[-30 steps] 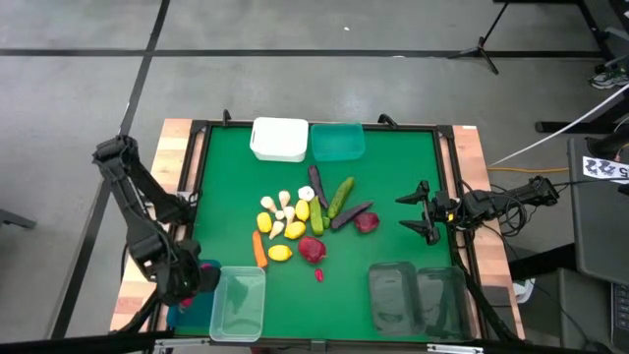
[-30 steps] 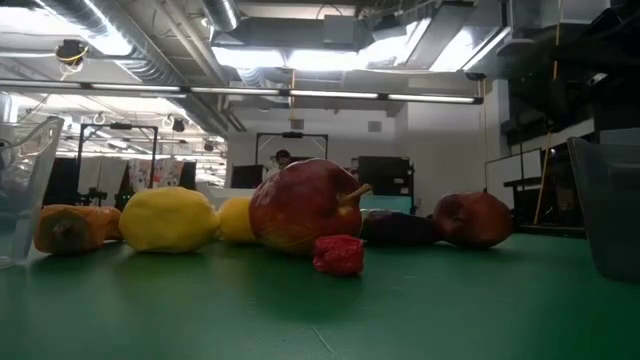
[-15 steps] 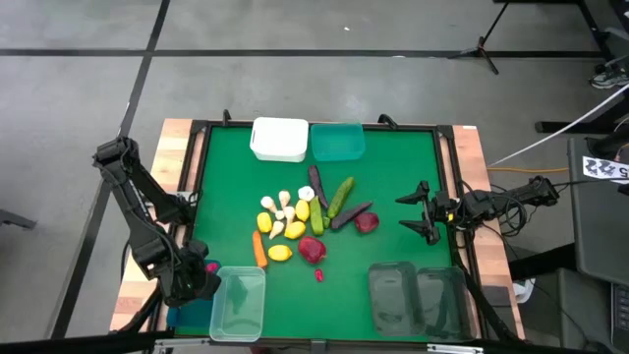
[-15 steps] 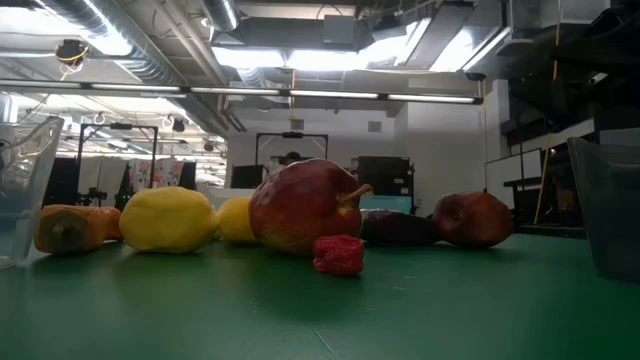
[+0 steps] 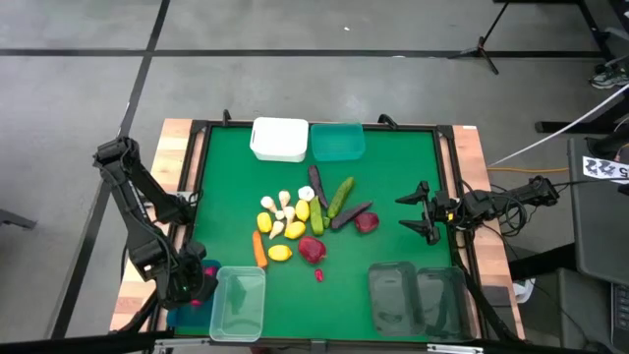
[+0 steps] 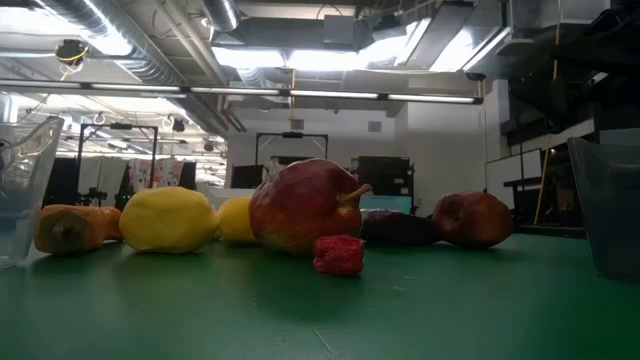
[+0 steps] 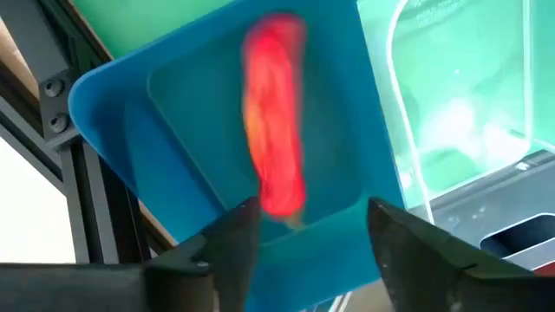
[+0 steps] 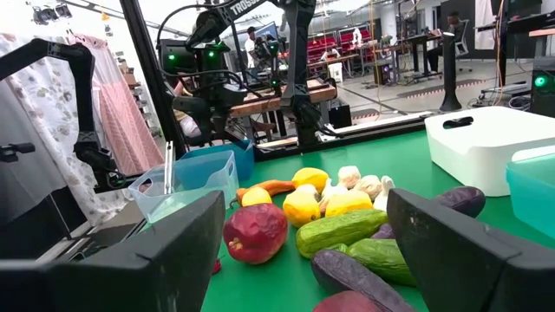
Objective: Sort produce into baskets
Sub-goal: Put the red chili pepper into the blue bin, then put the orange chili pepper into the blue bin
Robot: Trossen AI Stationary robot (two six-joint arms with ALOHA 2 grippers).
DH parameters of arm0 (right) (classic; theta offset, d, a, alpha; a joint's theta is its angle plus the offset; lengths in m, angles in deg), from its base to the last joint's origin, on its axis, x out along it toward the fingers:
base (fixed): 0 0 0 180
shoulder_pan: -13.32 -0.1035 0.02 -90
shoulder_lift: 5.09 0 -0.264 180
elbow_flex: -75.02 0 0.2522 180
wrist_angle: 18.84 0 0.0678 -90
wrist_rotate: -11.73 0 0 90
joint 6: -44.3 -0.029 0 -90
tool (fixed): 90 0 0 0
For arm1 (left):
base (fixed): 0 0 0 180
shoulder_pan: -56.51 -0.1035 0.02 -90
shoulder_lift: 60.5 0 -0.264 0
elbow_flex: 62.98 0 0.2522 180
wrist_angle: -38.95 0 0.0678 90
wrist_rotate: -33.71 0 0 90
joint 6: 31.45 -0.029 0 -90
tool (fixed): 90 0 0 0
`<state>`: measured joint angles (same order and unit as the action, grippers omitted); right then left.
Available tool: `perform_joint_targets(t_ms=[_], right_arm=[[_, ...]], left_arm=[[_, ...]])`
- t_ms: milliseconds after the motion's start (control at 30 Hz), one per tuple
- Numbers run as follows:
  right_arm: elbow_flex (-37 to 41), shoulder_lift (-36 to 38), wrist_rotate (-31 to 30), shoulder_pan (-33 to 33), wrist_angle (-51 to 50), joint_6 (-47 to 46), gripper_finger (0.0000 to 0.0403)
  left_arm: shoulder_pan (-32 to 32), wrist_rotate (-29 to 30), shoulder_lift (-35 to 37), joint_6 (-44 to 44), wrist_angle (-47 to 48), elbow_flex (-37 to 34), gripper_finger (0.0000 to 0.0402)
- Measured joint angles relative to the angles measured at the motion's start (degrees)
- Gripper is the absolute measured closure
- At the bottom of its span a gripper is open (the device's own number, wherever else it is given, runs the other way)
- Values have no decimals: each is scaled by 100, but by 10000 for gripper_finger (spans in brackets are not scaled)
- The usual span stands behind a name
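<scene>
- A red chilli point(image 7: 276, 121) lies in the blue bin point(image 7: 165, 147) at the table's near left corner, blurred in the left wrist view, so whether it is falling or at rest cannot be told.
- The left gripper point(image 7: 303, 234) hangs just above that bin, fingers spread apart and empty, the chilli beyond their tips and not between them.
- This looks like the drop-off step for one chilli; the next move probably calls for lifting clear and reaching toward the heap of produce point(image 5: 307, 224) mid-table.
- The clear bin point(image 5: 239, 301) stands just right of the blue one.
- The right gripper point(image 5: 417, 213) waits at the table's right edge, fingers wide open, holding nothing.
</scene>
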<state>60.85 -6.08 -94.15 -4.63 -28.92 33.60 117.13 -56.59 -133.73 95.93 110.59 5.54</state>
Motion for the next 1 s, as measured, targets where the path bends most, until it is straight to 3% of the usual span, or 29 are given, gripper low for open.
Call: perform_joint_targets(t_ms=[167, 333, 533, 700, 767, 1000], right_arm=[[0, -1, 0, -1, 0, 2, 81], [-1, 0, 0, 0, 0, 2, 81], [0, -1, 0, -1, 0, 2, 81], [-2, 2, 0, 0, 0, 2, 81], [0, 0, 2, 0, 0, 2, 81], [-2, 2, 2, 0, 0, 2, 81]], left_arm=[[-2, 106, 0, -418, 38, -2, 140], [-266, 1109, 0, -1290, 415, -2, 139], [-1214, 2450, 28, -1329, 1125, -4, 142], [-2298, 2593, -72, -1861, 1007, -4, 142], [-2648, 2553, -145, -2798, 511, -7, 142], [-3495, 1408, -208, -7253, -664, -7, 142]])
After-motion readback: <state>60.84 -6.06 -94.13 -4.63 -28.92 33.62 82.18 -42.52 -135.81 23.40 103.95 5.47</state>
